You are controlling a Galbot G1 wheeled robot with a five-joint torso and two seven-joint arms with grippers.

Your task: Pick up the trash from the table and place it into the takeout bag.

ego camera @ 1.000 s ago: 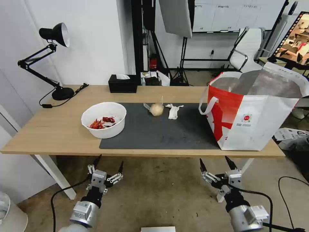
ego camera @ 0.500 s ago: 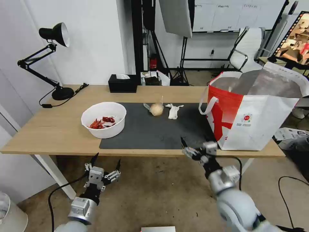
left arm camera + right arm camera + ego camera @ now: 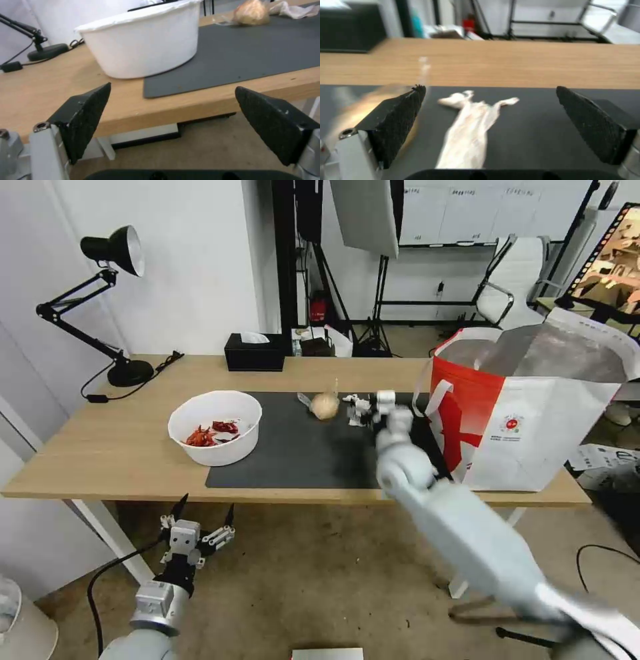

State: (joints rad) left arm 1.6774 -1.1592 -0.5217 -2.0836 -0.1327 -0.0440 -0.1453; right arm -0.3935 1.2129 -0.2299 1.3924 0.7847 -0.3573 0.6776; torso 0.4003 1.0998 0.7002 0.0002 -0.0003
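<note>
**Right gripper lines up on the tissue**

On the left, the black articulated desk lamp [image 3: 110, 253] stands at the far corner of the long light-wood desk [image 3: 100, 447]. Below the desk's front edge, the left gripper [image 3: 197, 517] drifts slowly left with its jaws spread and empty, facing the round white plastic bowl [image 3: 215, 428], which straddles the left edge of the dark grey rectangular mat [image 3: 313, 453] and holds a scatter of red chillies [image 3: 210, 433]. Further along the mat lies the beige ball in clear wrap [image 3: 325, 405], and just beside it the crumpled white tissue [image 3: 470, 130]. The right gripper [image 3: 488, 125] reaches over the mat with its jaws wide apart, one on each side of the tissue, apparently set to close on it; nothing is held. At the right end stands the large boxy white takeout bag with a red side panel [image 3: 533, 427], its mouth open so trash can drop in; its contents are not visible
</note>
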